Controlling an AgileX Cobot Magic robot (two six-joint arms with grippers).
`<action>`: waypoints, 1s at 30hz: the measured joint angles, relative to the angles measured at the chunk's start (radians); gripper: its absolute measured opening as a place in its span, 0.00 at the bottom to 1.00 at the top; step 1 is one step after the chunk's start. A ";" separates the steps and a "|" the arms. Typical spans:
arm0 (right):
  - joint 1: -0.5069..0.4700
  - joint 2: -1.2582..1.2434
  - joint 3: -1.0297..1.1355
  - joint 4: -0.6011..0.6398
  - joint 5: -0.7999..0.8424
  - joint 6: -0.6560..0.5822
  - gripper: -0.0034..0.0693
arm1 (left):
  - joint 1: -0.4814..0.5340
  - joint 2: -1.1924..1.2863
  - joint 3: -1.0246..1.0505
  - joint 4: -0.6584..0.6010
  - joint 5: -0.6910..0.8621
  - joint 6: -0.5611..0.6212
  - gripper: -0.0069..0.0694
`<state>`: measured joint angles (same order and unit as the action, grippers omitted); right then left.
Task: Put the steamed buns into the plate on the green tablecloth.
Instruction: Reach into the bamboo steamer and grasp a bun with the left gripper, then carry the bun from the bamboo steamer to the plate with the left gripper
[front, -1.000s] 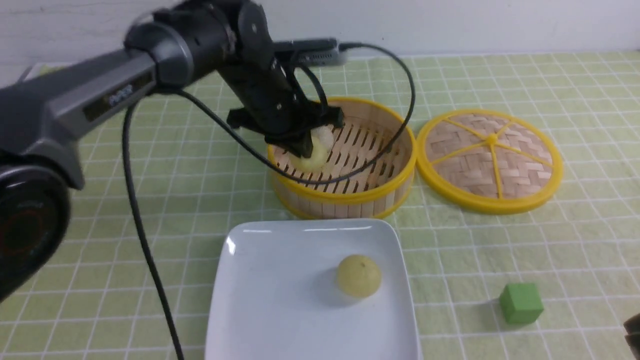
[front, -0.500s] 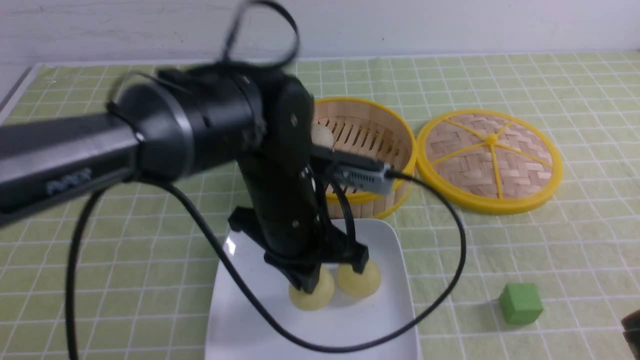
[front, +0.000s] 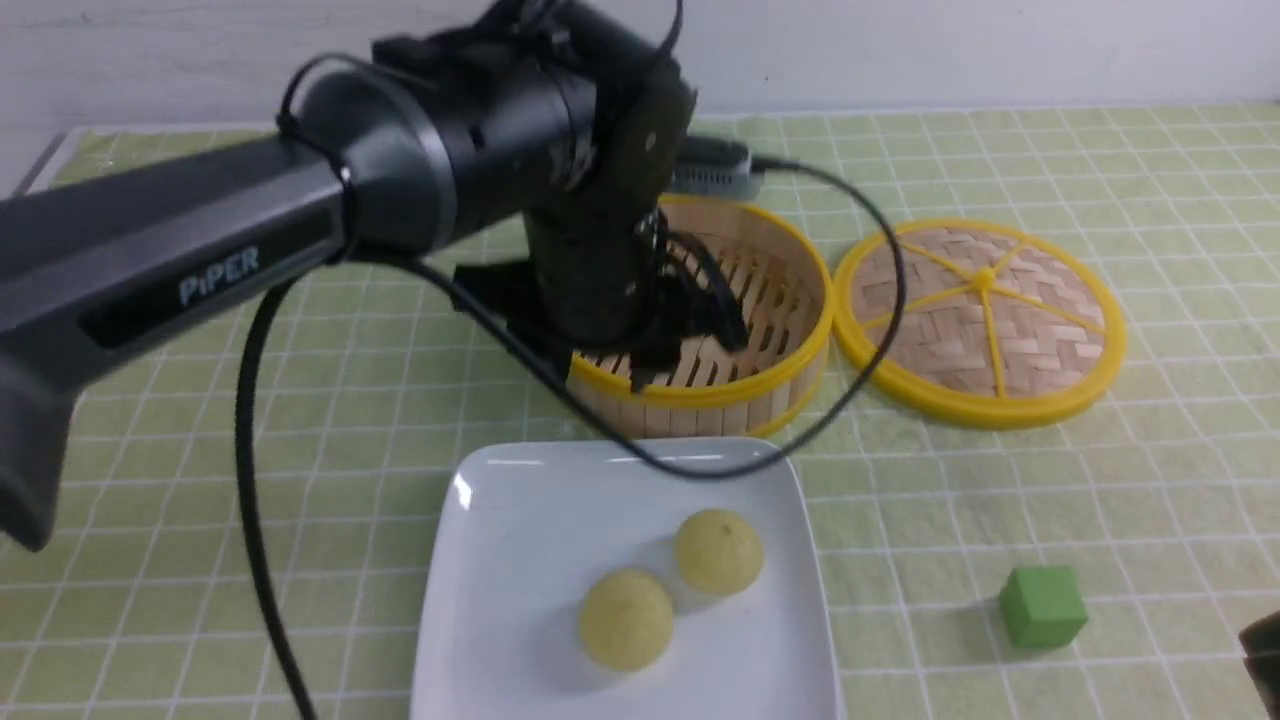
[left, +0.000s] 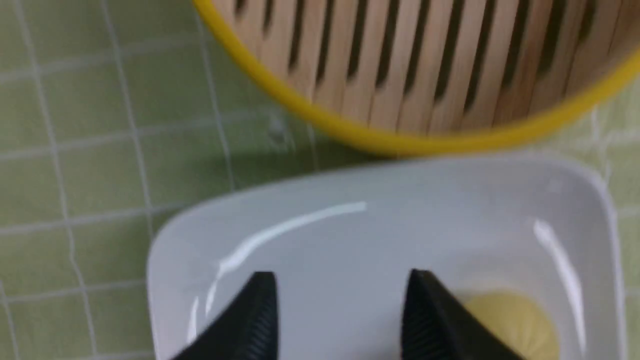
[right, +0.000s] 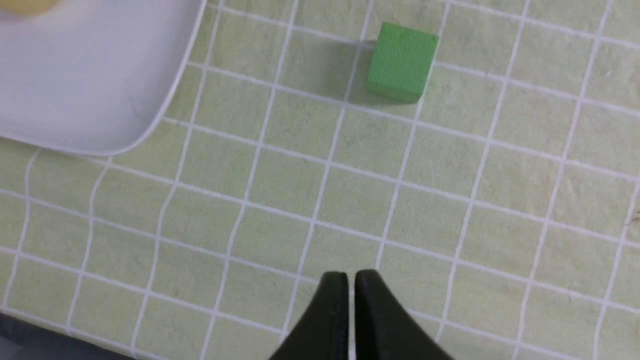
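Left gripper (left: 341, 280) jaws apart, empty, above plate's far part, short of steamer basket (front: 790, 372). Two steamed buns (front: 626, 618) sit on plate; third hidden by arm. Risk: slack cable (front: 700, 472) sweeps plate, rolls buns off. Right gripper (right: 348, 277) all but closed, empty.

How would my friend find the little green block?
Start at the big white plate near the front. On the cloth to its right sits the block, alone. It is darker green than the cloth and square-edged, unlike the round buns.
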<state>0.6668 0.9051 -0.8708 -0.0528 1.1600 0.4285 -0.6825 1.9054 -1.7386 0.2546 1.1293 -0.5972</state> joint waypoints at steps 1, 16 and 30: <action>0.000 0.000 0.000 -0.001 -0.005 0.000 0.11 | 0.018 0.021 -0.061 -0.010 0.018 0.004 0.32; 0.000 0.000 0.000 -0.001 -0.011 0.001 0.13 | 0.223 0.533 -0.717 -0.208 0.052 0.247 0.50; 0.000 0.000 0.000 -0.001 -0.010 0.003 0.16 | 0.209 0.494 -0.776 -0.265 0.107 0.332 0.13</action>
<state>0.6668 0.9051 -0.8708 -0.0538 1.1499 0.4311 -0.4739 2.3998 -2.5142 -0.0100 1.2365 -0.2649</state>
